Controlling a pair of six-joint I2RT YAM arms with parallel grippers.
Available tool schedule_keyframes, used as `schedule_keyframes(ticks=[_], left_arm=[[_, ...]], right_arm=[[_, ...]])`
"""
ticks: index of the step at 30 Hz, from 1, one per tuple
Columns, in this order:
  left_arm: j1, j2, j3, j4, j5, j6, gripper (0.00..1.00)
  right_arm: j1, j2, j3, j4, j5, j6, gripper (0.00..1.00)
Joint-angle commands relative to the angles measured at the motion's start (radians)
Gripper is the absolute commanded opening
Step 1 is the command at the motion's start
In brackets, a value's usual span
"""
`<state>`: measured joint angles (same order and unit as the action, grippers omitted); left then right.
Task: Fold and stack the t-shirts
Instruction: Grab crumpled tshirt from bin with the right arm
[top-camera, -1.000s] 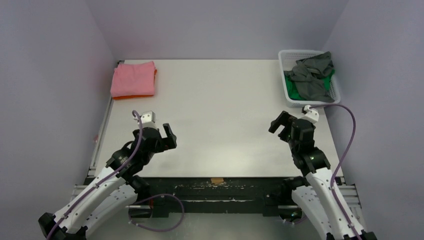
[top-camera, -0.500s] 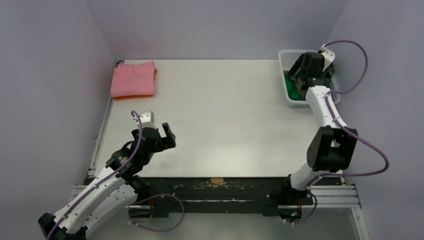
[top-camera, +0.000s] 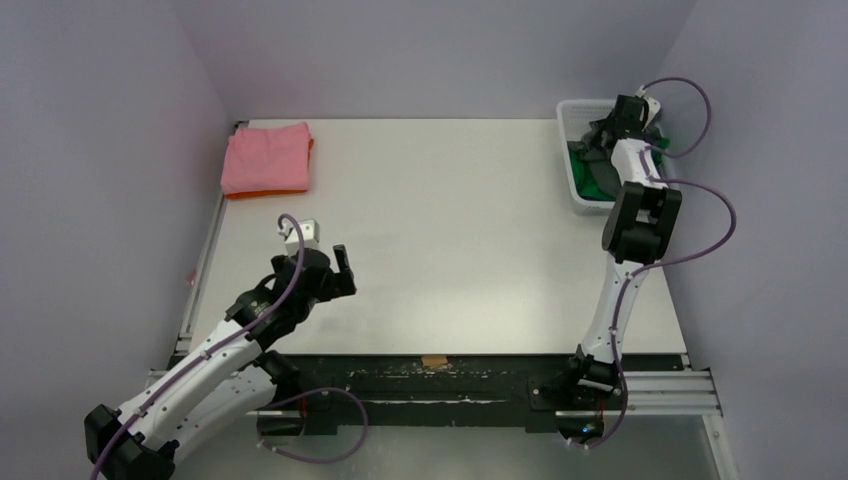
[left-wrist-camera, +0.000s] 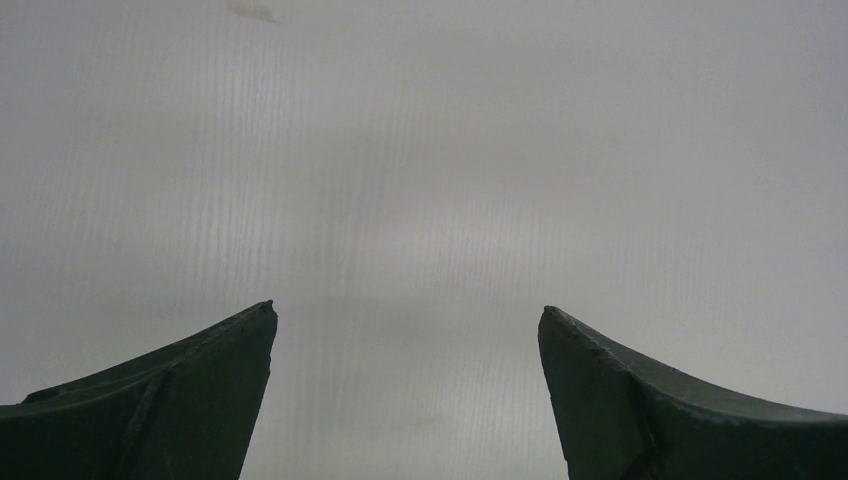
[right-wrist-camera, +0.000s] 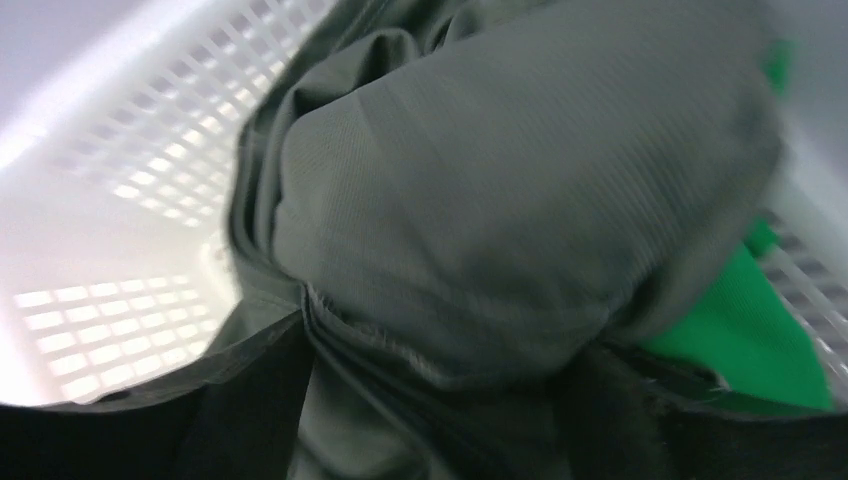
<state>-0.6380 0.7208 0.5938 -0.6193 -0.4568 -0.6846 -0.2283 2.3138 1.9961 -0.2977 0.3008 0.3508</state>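
Note:
A dark grey t-shirt (right-wrist-camera: 520, 200) lies bunched in the white basket (top-camera: 572, 110) at the far right, on top of a bright green t-shirt (right-wrist-camera: 740, 320). My right gripper (top-camera: 612, 125) reaches down into the basket. In the right wrist view its jaws (right-wrist-camera: 445, 340) stand apart, pushed into the grey cloth, which fills the gap between them. A folded pink t-shirt (top-camera: 267, 157) lies on an orange one (top-camera: 262, 193) at the far left corner. My left gripper (top-camera: 340, 268) hovers open over bare table (left-wrist-camera: 405, 315), holding nothing.
The basket's lattice walls (right-wrist-camera: 120, 190) close in tightly around the right gripper. The white table (top-camera: 450, 200) stretches between the folded stack and the basket. Purple walls stand on the left, back and right.
The right arm swung from the near right of the table out to the basket and dipped into the grey cloth. The left arm shifted slightly forward.

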Motion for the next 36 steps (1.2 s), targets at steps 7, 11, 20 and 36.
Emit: schedule_keyframes(ticks=[7, 11, 20, 36], left_arm=[[-0.004, -0.04, 0.037, 0.009, -0.025, 0.016, 1.0], [-0.003, -0.07, 0.026, 0.011, -0.009, 0.018, 1.0], [-0.003, -0.106, 0.02, 0.002, -0.001, 0.014, 1.0], [-0.003, -0.166, 0.014, -0.038, -0.004, -0.008, 1.0]], right_arm=[[-0.003, -0.118, 0.07, 0.023, -0.129, -0.03, 0.15], [0.0, -0.245, -0.106, 0.08, -0.191, -0.009, 0.11], [0.039, -0.585, -0.271, 0.166, -0.239, -0.021, 0.14], [0.047, -0.729, -0.019, 0.047, -0.284, -0.029, 0.2]])
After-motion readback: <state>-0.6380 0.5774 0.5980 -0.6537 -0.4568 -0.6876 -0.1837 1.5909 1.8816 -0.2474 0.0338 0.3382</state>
